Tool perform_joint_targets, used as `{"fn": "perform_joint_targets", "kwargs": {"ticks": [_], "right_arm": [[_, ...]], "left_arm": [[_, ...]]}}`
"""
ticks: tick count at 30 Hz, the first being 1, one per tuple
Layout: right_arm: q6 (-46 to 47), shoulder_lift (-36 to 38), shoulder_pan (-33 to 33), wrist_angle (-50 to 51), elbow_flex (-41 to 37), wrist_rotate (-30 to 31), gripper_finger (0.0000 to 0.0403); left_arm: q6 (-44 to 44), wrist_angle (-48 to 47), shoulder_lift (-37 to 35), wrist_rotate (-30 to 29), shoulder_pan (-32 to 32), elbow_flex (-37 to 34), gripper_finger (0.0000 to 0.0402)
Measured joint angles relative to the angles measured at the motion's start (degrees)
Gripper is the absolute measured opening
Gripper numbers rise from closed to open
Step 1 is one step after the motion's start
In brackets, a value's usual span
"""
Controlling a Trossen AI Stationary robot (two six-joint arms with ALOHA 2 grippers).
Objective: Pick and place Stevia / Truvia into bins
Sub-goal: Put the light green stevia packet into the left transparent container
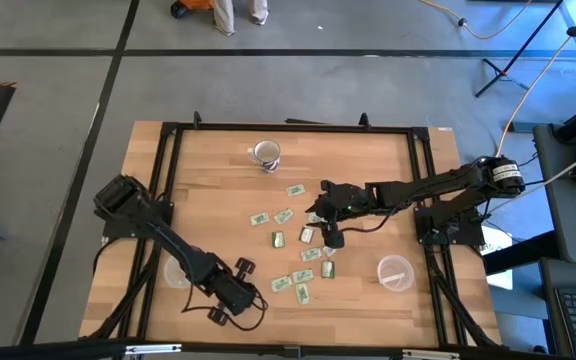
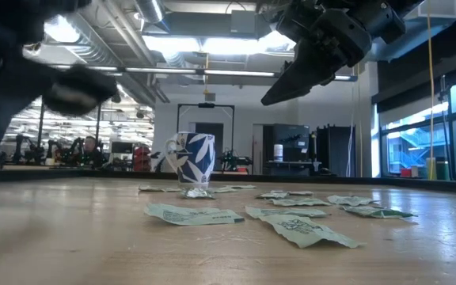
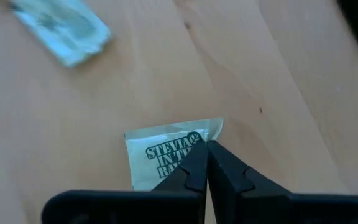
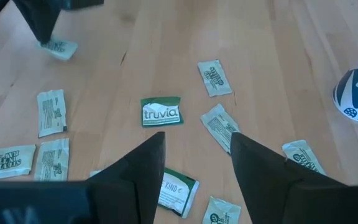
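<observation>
Now left gripper (image 3: 207, 149) clamped on Stevia packet (image 3: 160, 155) away from mug (image 1: 265, 153), right gripper (image 4: 194, 152) fingers apart above scattered packets (image 1: 301, 255).

Readable print on the packets

A white packet (image 3: 166, 152) reads "STEVIA IN TH…"; a green packet (image 4: 161, 112) reads "truvia"; at its six o'clock another green packet (image 4: 178, 190) shows "KIND".

left tool (image 3: 207, 163) low, fingers pinched | right tool (image 4: 197, 163) raised, fingers apart

Packets (image 1: 303, 255) between two cups (image 1: 395, 272)
</observation>
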State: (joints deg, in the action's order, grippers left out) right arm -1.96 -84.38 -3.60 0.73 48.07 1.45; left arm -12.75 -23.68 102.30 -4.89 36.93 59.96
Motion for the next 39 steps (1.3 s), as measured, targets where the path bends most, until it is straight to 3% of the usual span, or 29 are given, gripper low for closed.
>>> {"fn": "perform_joint_targets", "kwargs": {"ticks": [4,7,13,20,26,33,39], "right_arm": [[0.0,0.0,0.0,0.0,0.0,0.0,0.0184],[0.0,0.0,0.0,0.0,0.0,0.0,0.0184],[0.0,0.0,0.0,0.1,0.0,0.0,0.0184],[-1.7,0.0,0.0,0.9,0.0,0.0,0.0184],[-3.2,0.0,0.0,0.9,0.0,0.0,0.0184],[-2.8,0.0,0.0,0.8,0.0,0.0,0.0184],[-2.8,0.0,0.0,0.0,0.0,0.0,0.0184]], "left_arm": [[-0.6,-2.4,-4.8,-3.1,-0.1,0.0,0.0003],[-5.7,-5.4,-10.7,-6.1,-0.1,0.1,0.0002],[-30.9,-17.7,-23.2,-11.5,0.0,0.1,0.0003],[-51.7,-32.6,-31.4,-5.5,2.4,0.1,0.0003],[-67.0,-36.6,-32.9,-4.2,7.7,0.1,0.0003],[-80.7,-41.3,-29.7,-4.4,12.5,0.2,0.0003],[-84.1,-42.7,-26.7,-4.4,13.0,0.2,0.0003]]}}
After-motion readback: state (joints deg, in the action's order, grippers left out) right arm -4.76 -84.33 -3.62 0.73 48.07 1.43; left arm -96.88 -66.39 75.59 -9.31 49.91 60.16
